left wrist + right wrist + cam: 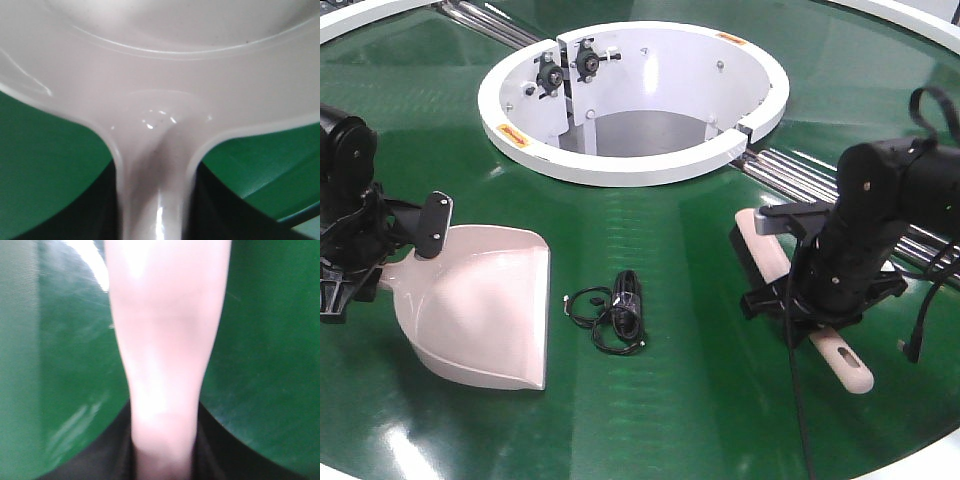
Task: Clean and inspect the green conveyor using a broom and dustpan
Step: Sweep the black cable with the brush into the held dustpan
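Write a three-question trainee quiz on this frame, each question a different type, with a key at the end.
1. True or false: the black cable lies inside the dustpan.
2. Which tool does the right claw grip? A) dustpan B) broom C) cable
3. Fill in: the white hub sits in the middle of the green ____.
Key: 1. False: the cable lies on the belt beside the dustpan. 2. B. 3. conveyor.
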### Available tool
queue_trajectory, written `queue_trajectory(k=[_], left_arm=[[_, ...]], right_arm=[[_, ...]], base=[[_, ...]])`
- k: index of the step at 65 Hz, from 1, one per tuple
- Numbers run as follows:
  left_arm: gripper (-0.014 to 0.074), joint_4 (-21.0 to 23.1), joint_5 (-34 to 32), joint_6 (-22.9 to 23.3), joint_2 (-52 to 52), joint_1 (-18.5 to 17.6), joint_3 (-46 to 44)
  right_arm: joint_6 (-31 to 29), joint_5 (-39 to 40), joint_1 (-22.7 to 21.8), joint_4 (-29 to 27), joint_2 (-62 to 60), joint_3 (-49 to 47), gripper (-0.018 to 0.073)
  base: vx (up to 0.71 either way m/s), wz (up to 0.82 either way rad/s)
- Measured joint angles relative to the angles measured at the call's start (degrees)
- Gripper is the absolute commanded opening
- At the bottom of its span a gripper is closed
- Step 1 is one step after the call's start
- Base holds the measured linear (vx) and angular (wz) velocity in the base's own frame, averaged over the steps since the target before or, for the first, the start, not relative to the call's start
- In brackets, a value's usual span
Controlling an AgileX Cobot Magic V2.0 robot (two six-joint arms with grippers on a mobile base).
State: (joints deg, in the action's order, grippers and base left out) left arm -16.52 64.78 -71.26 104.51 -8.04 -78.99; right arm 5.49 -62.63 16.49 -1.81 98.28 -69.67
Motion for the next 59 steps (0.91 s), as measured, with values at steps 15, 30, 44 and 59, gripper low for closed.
queue_trajectory(k=[15,30,44,59], left_arm=[[-0.0006,0.00,0.00,0.00,0.00,0.00,0.00],[-0.0006,0.00,0.00,0.00,0.00,0.00,0.00],[-0.0006,0.00,0.00,0.00,0.00,0.00,0.00],[-0.0006,0.00,0.00,0.00,0.00,0.00,0.00]], right_arm=[[6.55,-2.97,7.28,1.02,0.17,-4.60,-0.0004],[11.97,-6.59,14.44,1.81,5.98,-11.01,-0.0004],[15.99,-7.23,16.27,2.11,12.65,-14.51,-0.0004],[17.69,-6.78,17.76,-2.51,16.87,-15.83,-0.0004]], base=[[0.00,0.00],[0.00,0.00],[0.00,0.00],[0.00,0.00]])
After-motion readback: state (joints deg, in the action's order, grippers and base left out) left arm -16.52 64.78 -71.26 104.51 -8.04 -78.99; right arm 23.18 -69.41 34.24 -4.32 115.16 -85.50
